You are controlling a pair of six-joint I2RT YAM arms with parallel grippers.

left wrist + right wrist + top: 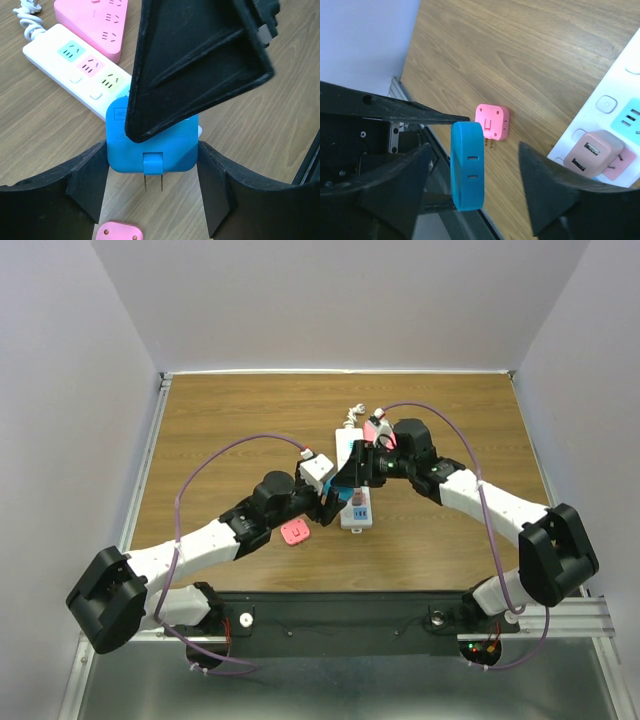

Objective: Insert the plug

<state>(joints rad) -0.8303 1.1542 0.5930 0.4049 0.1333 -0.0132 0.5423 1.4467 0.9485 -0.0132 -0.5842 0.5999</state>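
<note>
My left gripper [152, 170] is shut on a blue flat plug [150, 150], with its two prongs [153, 184] pointing toward the camera, above the wood. It hangs near the end of a white power strip [75, 65] with pastel sockets. In the right wrist view the blue plug [467, 172] is edge-on between my right gripper's [475, 150] wide-open fingers, touching neither. One right finger [200, 65] lies across the plug's top. In the top view both grippers, left [338, 502] and right [352, 480], meet over the strip [348, 445].
A loose pink plug [296, 532] lies on the table beside the left gripper and shows in the right wrist view [492, 121]. A pinkish USB adapter [592, 152] sits in the strip. A pink socket block [95, 20] lies beyond the strip. Purple cables arc over both arms.
</note>
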